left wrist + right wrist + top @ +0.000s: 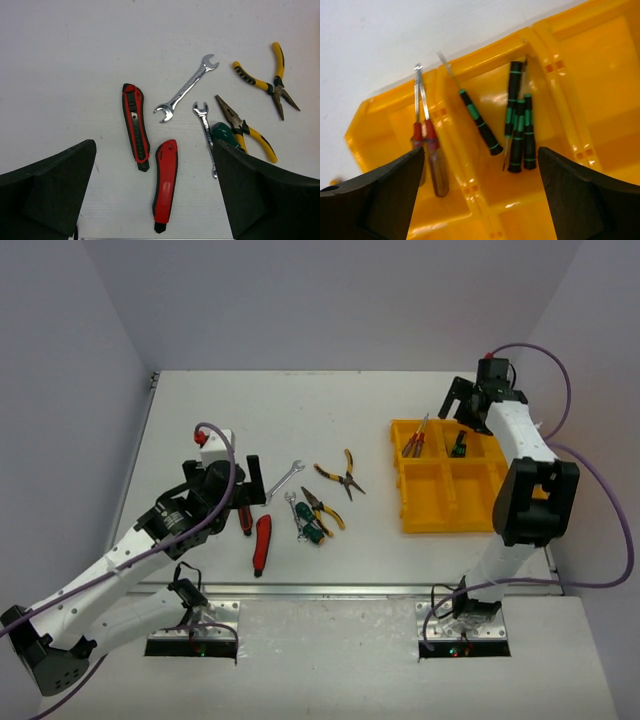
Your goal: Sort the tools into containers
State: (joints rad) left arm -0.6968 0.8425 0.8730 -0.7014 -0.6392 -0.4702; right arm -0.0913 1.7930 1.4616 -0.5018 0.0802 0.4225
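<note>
Above the far row of the yellow tray (437,527): right gripper (460,418) hovers, claws wide apart, nothing between them. Far-middle compartment under it holds the green screwdrivers (458,445). Far-left compartment holds the red screwdrivers (413,443). My read: one kind per bin, which is why they're split that way.

Well left of the tray: left gripper (248,495) hangs over the loose tools, claws fully apart, holding nothing. It's parked right over the two utility knives (135,122), but I'd guess the yellow-handled pliers are the next pick, by the right gripper.

View differences:
- Top camera shows the green ones as one dark blob. Right wrist resolves four, three bunched and one slanted apart, plus two red ones side by side, tips reaching past the tray's rim.
- Left wrist gives what top blurs: two wrenches (186,87), two pliers (267,82), and a green handle (222,132) half hidden behind its own finger.
- Only top shows both arms at once, and that the right arm (530,500) covers part of the tray's near row.
</note>
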